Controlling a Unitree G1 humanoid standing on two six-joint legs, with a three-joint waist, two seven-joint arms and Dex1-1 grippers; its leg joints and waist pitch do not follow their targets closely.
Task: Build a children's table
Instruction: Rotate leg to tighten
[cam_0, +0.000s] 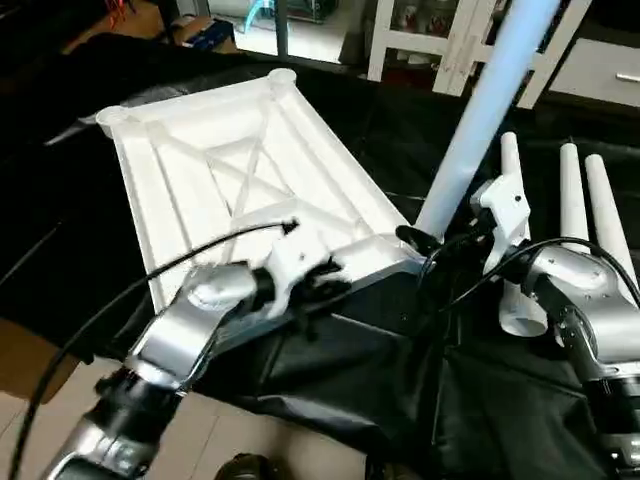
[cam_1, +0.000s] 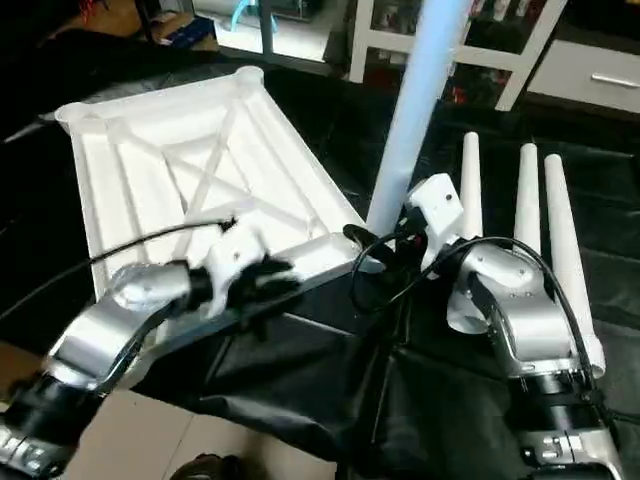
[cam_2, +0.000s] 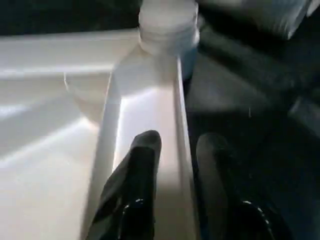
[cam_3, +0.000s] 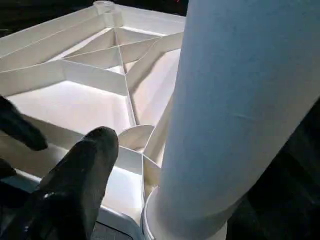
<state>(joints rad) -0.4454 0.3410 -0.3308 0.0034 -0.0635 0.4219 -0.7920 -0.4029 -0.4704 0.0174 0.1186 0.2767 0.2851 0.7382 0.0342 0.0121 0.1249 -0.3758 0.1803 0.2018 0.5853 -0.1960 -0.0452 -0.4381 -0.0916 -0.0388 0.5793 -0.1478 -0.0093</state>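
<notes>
One leg (cam_0: 478, 110) going into tabletop's (cam_0: 225, 175) near corner socket, right tool (cam_1: 405, 240) beside it. Left tool (cam_2: 175, 165) open over tabletop rim beside that socket. Three legs (cam_0: 575, 215) lying right of tabletop on table (cam_0: 400, 120). So roughly quarter done, I'd guess.

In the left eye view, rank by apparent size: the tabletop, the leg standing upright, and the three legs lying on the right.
1. Tabletop, largest.
2. Standing leg, upright beside the right gripper; looms large partly from nearness.
3. Three lying legs: each thinner; they look alike, so unranked.
</notes>
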